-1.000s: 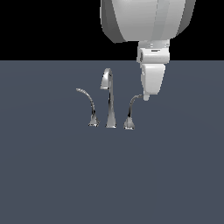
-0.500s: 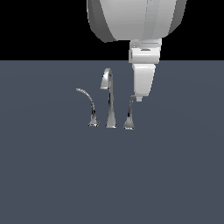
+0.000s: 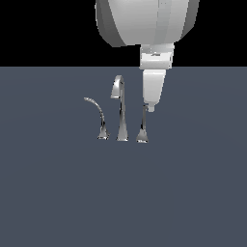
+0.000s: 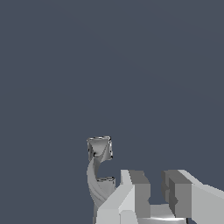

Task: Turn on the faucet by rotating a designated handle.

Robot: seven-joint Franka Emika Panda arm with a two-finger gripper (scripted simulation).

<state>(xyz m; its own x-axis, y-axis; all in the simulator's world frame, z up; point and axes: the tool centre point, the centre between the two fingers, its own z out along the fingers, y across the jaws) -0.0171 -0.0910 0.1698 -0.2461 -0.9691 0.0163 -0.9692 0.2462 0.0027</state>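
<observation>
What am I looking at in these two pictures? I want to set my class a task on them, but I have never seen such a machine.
These are computer-simulated pictures of one white robot arm. The exterior view looks at the scene from outside; the wrist view comes from a camera on the arm's wrist, looking past its claw.

On the flat dark grey-blue surface stands a small shiny chrome faucet: a tall tapering spout with a hooked top, a thin curved lever, and a stouter lever with a flared base, the handle.

The claw's tip hangs right at the handle's top. Its fingers stand apart; nothing is held.
</observation>
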